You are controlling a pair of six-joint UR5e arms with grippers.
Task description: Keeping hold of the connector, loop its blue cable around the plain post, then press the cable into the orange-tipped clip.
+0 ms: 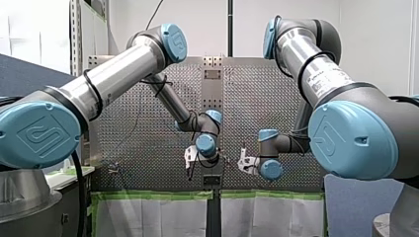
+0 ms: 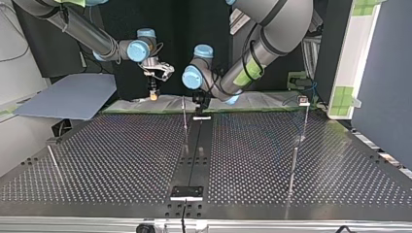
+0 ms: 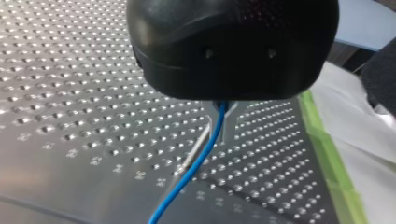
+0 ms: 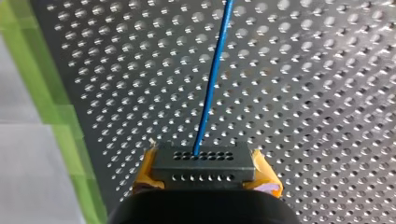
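**Simultaneously gripped: connector in one gripper, cable in the other**

Right wrist view: my right gripper [image 4: 204, 169] is closed on the dark grey connector [image 4: 203, 161], with its yellow pads [image 4: 267, 179] pressed against the connector's two ends. The blue cable [image 4: 212, 79] leaves the connector's face and runs straight ahead above the perforated table [image 4: 327, 93].

Left wrist view: my left gripper [image 3: 223, 122] pinches the same cable between its metal fingers [image 3: 229, 127]. From there the cable runs on just beside a thin metal post [image 3: 195, 151].

Top view: both grippers hang near the table's far edge. My right gripper is at the view's left. My left gripper is near the middle, close to the upright post. A strip of green tape [image 4: 53, 107] borders that edge.
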